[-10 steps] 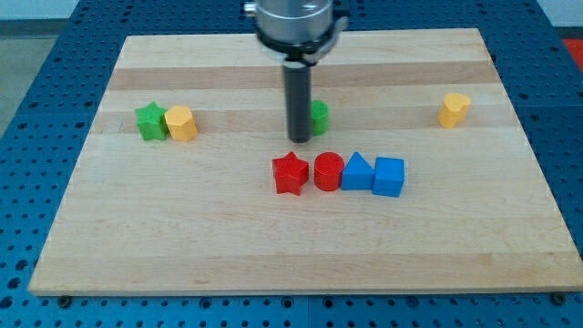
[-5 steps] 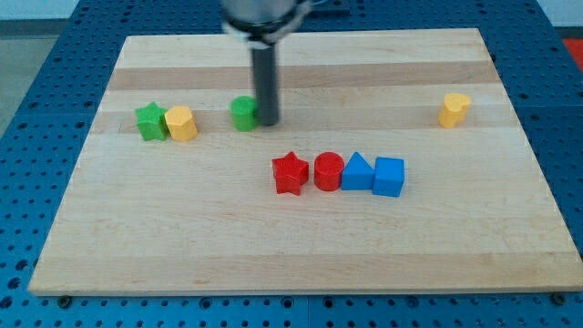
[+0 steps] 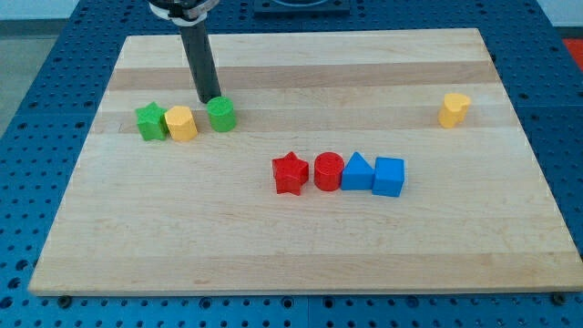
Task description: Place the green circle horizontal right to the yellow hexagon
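Broadly, a pale wooden board (image 3: pixel 301 246) with a few darker grain bands fills most of the scene, resting on a blue perforated table (image 3: pixel 36 82) that shows around its edges. Next in size is the straight dark rod (image 3: pixel 199 59), coming down from the arm's grey end at the far left of the board; it carries nothing and has no jaws to open or close. My tip (image 3: pixel 209 99) sits on the board at the far edge of the green circle block (image 3: pixel 221 115), very slightly to its left, so close that I cannot tell whether the two touch.

That green circle stands just to the right of the yellow hexagon block (image 3: pixel 182 123), with a narrow gap between them, and roughly level with it, perhaps a touch farther away. Touching the hexagon's left side is the green star block (image 3: pixel 150 121), so the three make a short row at the left of the board.

Nearer to the viewer and around the middle, four blocks form a tight line: a red star block (image 3: pixel 291 173) at the left, a small gap, then a red circle block (image 3: pixel 328 171), a blue triangle block (image 3: pixel 357 172) and a blue cube block (image 3: pixel 389 177), these last three pressed side by side.

Well apart, at the far right, a second yellow block (image 3: pixel 454 109) stands alone; its exact shape is hard to make out.
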